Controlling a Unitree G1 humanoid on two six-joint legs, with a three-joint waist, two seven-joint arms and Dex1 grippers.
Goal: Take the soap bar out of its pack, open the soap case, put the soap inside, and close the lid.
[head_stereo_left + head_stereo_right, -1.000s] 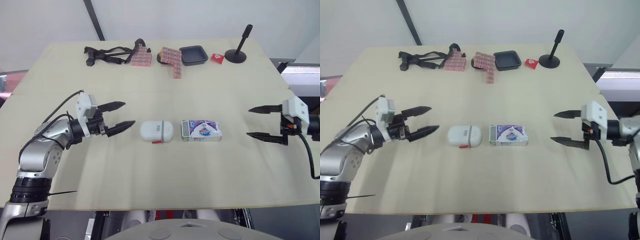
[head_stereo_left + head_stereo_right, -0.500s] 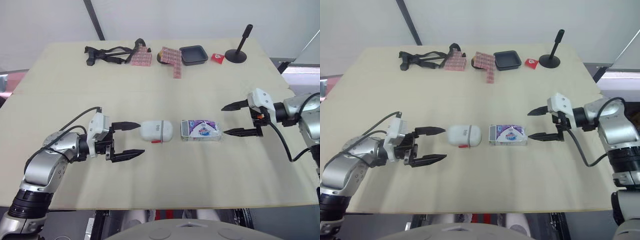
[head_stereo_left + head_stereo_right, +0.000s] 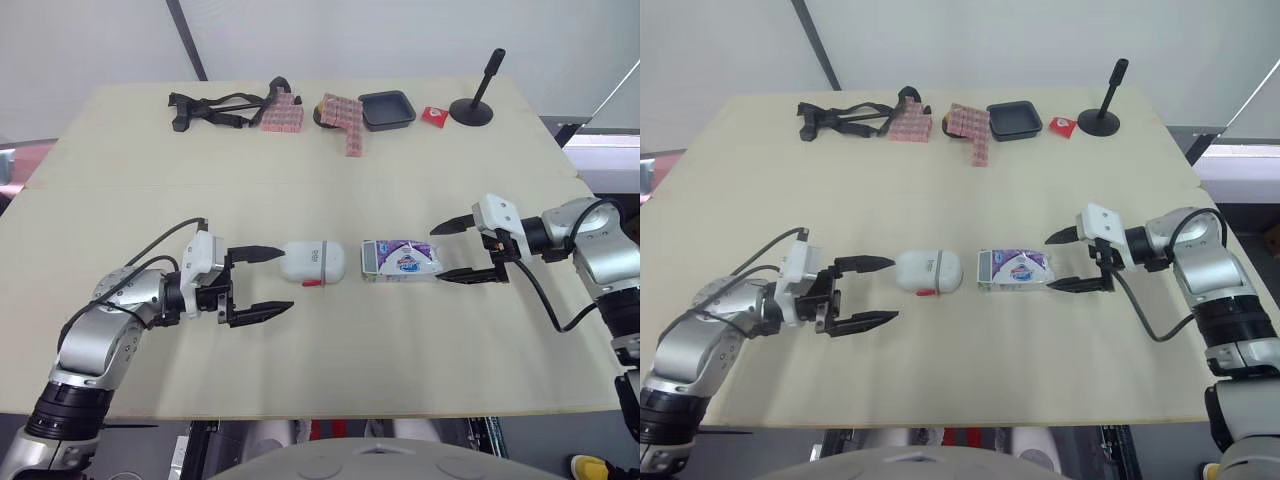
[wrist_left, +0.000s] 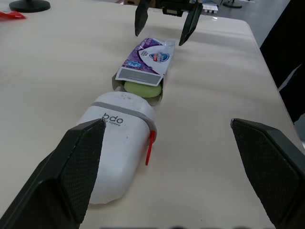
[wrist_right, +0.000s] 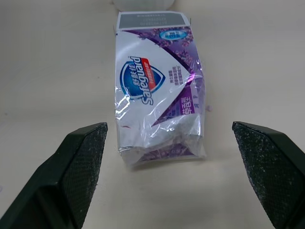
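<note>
Work surface: a pale wooden table [image 3: 330,360].

Task items: The white soap case [image 3: 312,262] lies at mid-table, lid closed, with a red tab [image 3: 313,284] on its near edge. Just beside it, on the robot's right, lies the purple and white soap pack [image 3: 402,260], flat and in line with the case. The pack's grey flap end faces the case. In the left wrist view the green soap bar [image 4: 143,89] shows inside that opened end. The soap is therefore in its pack.

Left gripper [image 3: 286,280]: fingers spread wide, holding nothing. The far fingertip sits just beside the case's left end; contact cannot be determined. The near fingertip is over bare table in front of the case.

Right gripper [image 3: 437,254]: fingers spread wide, holding nothing. It is low over the table at the pack's crumpled right end, one fingertip to each side of it. The right wrist view shows clear table between each finger and the pack.

Other items, far edge, well apart from the work: black straps [image 3: 215,108], pink patterned blocks [image 3: 343,118], a black tray [image 3: 387,109], a small red packet [image 3: 434,116], a black stand [image 3: 472,105].
</note>
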